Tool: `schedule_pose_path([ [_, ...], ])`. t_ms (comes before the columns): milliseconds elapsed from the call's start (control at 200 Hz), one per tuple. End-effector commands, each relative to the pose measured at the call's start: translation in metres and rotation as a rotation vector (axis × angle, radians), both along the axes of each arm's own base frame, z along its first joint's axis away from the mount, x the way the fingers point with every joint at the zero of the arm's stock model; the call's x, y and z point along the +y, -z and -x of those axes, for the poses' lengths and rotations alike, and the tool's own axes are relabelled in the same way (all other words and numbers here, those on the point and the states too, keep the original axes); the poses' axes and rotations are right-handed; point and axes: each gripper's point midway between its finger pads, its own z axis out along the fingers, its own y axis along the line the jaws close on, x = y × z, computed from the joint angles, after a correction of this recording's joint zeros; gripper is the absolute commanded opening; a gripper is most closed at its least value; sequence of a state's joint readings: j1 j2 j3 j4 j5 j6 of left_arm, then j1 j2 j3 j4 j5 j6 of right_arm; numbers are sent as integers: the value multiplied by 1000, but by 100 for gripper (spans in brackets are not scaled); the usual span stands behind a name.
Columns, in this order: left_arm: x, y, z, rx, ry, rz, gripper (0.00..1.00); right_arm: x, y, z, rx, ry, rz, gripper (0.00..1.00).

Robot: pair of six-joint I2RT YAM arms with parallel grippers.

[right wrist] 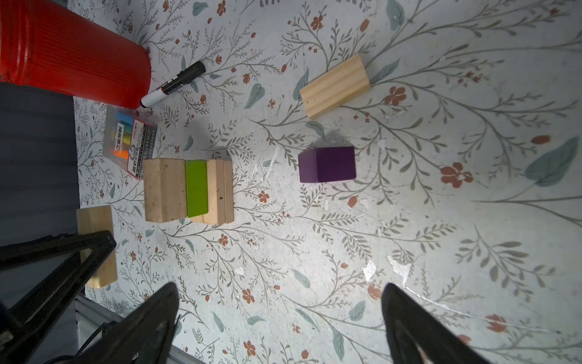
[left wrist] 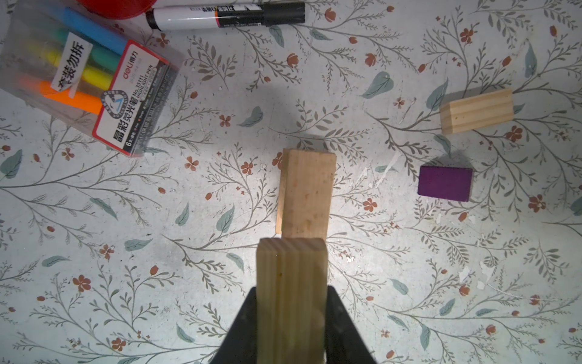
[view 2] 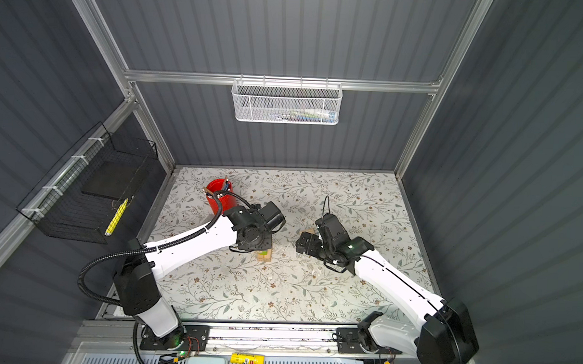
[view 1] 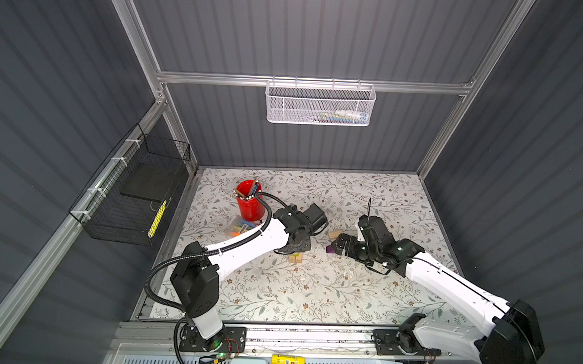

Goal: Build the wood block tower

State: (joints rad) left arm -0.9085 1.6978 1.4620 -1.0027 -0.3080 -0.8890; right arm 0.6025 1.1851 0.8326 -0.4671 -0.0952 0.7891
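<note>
Floral-print tabletop [view 1: 312, 292], grey walls [view 1: 289, 37]. Near its middle, one tower [right wrist: 189, 190]: pale wood layers, count unclear, plus one lime-green layer [right wrist: 196, 188] between them. One grooved pale brick [left wrist: 291, 261] pinched between the left gripper [left wrist: 291, 288] fingers, near the tower top, not touching. One loose grooved brick [view 1: 334, 234] at 2 o'clock from the tower, one purple block [right wrist: 327, 164] at 3 o'clock. Right gripper [right wrist: 280, 286] fingers spread wide. One red cup [view 1: 248, 201] at 11 o'clock; one highlighter packet [left wrist: 88, 85], one marker [left wrist: 225, 15] beside it.
</note>
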Motion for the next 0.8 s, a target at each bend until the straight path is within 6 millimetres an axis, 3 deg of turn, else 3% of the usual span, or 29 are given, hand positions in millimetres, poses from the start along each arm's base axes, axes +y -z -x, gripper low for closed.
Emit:
schedule_pose_path([
  [0, -7, -2, -8, -1, 38, -4, 5, 3, -8, -6, -14, 6, -17, 99],
  [330, -4, 10, -19, 0, 74, -85, 6, 4, -4, -8, -5, 8, -15, 99],
  [795, -10, 12, -38, -23, 68, -57, 7, 6, -3, -14, -1, 9, -8, 99],
])
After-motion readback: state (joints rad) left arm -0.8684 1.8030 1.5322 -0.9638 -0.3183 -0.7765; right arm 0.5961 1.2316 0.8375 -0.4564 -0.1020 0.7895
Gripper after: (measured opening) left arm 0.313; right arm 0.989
